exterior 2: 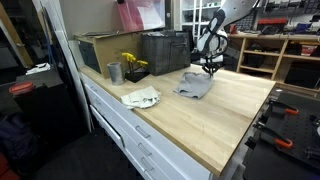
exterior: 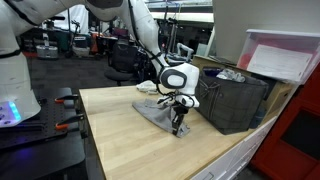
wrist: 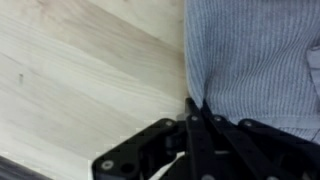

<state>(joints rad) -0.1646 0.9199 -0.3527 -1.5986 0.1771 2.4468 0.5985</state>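
Claw (wrist: 197, 108) clamped fully closed onto the edge of the grey cloth (wrist: 255, 55), upper right of the wrist view, lying mid-frame on the counter (exterior: 120, 135) near the black crate (exterior: 235, 100). Probably best: lift slow, straight up, pinch tight, no dragging toward crate.

Open worktop (exterior 2: 235, 115) runs from four to seven o'clock of the gripper (exterior 2: 209, 70) in an exterior view, wide and bare. At nine o'clock the black crate (exterior 2: 165, 52) walls things off (close beside the grey cloth (exterior 2: 195, 85)); past it, a metal cup (exterior 2: 114, 72) and crumpled white rag (exterior 2: 141, 97) crowd the eight o'clock lane.
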